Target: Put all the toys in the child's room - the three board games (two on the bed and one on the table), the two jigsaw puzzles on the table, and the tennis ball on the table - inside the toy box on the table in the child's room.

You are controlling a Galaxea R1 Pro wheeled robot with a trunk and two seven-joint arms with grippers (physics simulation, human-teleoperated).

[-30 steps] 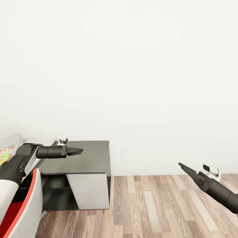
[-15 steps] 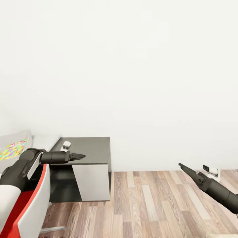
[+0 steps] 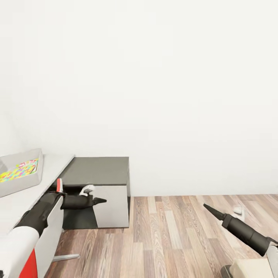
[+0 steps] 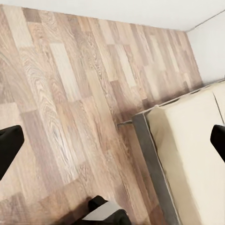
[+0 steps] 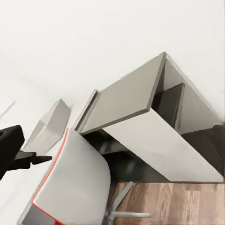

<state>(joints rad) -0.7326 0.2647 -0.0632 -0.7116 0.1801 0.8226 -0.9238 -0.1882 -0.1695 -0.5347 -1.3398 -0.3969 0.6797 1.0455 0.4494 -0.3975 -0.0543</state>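
Floor boards (image 3: 173, 239) lie under both arms; left gripper (image 3: 101, 200) is spread wide, right gripper (image 3: 209, 209) looks spread wide too, empty.

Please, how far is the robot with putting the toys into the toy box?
Done: the open grey box at the left holds something colourful, perhaps one toy; I cannot tell more. In hand: nothing. The left hand is open and empty beside the grey table, and the right hand hangs over the wood floor, carrying nothing. Left: probably most toys; these pictures cannot confirm a count.
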